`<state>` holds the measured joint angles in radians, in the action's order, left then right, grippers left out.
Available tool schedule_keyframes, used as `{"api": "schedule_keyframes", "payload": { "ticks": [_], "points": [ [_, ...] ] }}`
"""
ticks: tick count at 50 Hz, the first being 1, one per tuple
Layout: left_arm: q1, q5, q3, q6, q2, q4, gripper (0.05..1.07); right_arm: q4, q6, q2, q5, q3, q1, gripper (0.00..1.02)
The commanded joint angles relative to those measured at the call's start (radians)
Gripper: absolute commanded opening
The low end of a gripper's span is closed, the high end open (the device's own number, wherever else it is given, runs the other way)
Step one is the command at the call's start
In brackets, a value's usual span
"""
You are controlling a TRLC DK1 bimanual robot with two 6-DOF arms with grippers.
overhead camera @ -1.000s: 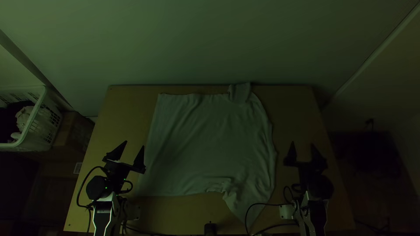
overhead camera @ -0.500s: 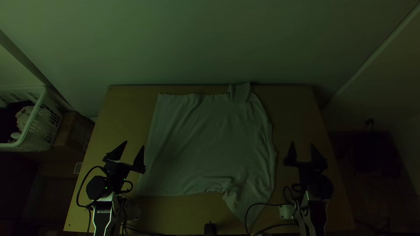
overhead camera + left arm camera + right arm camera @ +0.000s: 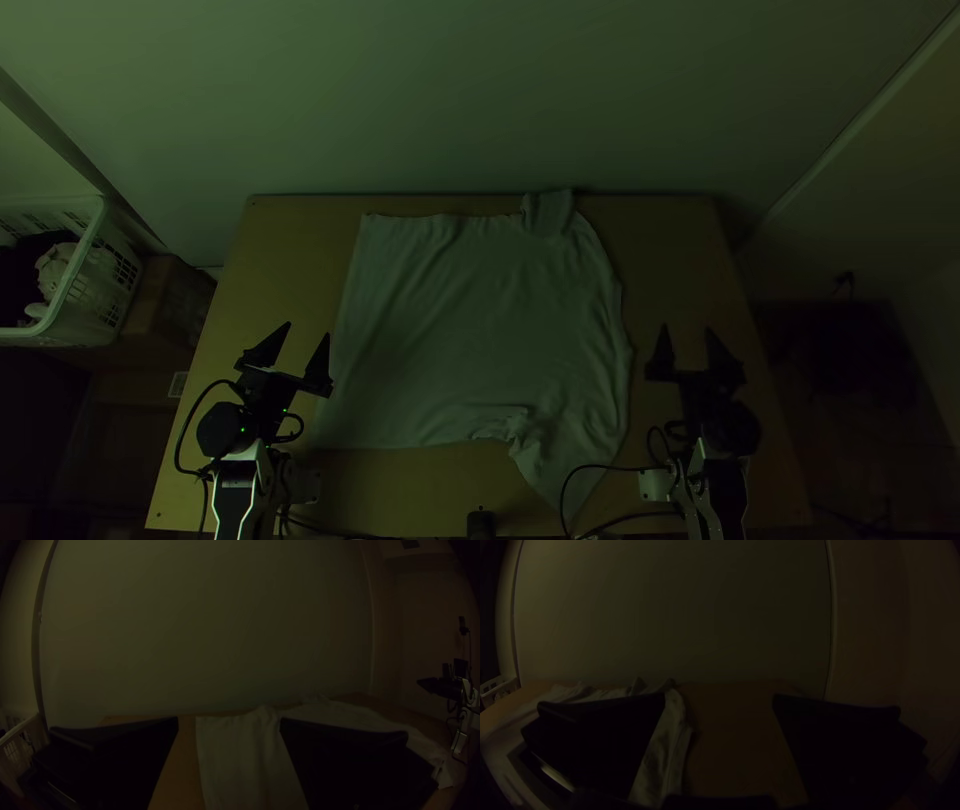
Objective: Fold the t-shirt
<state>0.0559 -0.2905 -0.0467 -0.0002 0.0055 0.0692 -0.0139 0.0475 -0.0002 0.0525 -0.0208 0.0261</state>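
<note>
T-shirt (image 3: 480, 320), top view: spread on the desk (image 3: 280, 250), near sleeve (image 3: 565, 470) rumpled, between left end effector (image 3: 308, 329) and right end effector (image 3: 687, 327). Left wrist view: jaws apart, unloaded. Right wrist view: jaws likewise apart. Risk: creases trapped in that sleeve could skew a fold.

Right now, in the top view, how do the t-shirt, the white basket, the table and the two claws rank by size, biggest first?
1. Table
2. T-shirt
3. White basket, partly cut off
4. Left claw and right claw, too alike to rank
</note>
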Motion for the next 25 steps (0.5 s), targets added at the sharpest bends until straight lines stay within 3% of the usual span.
{"api": "schedule_keyframes", "payload": {
  "ticks": [1,16,21,25],
  "points": [
    [-0.004,0.005,0.051,-0.017,-0.007,-0.016,1.03,0.022,-0.006,-0.003,0.001,0.013,0.011,0.99],
    [0.009,0.091,0.030,-0.026,-0.009,-0.032,1.03,0.019,-0.003,-0.004,0.001,0.013,0.006,0.99],
    [0.019,0.113,0.018,-0.026,-0.009,-0.034,1.03,0.037,0.043,-0.004,0.001,-0.025,-0.014,0.99],
    [0.027,0.122,0.005,-0.035,-0.009,-0.012,1.03,0.052,0.043,-0.004,0.001,-0.051,-0.005,0.99]
  ]
}}
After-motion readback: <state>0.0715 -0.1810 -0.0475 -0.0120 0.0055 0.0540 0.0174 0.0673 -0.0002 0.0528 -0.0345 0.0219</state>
